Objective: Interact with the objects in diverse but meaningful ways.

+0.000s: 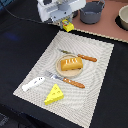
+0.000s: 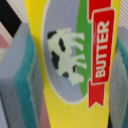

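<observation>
My gripper (image 1: pixel 67 23) is at the far edge of the striped placemat (image 1: pixel 95 85), shut on a small yellow packet (image 1: pixel 68 26) and holding it just above the mat's far corner. In the wrist view the packet (image 2: pixel 70 60) fills the frame: yellow, with a cow picture and a red "BUTTER" band, clamped between my grey-teal pads (image 2: pixel 20 75). An orange-brown scored bread loaf (image 1: pixel 71 63) lies on a small plate (image 1: pixel 70 73) mid-mat. A yellow holed cheese wedge (image 1: pixel 54 94) sits at the mat's near edge. A white fish-like piece (image 1: pixel 33 83) lies at the exterior view's left.
An orange-handled knife (image 1: pixel 80 56) lies beyond the plate and an orange-handled fork (image 1: pixel 67 80) lies in front of it. A dark grey pot (image 1: pixel 92 12) stands behind the mat, and another pot (image 1: pixel 123 17) is at the exterior view's right edge. Black cloth surrounds the mat.
</observation>
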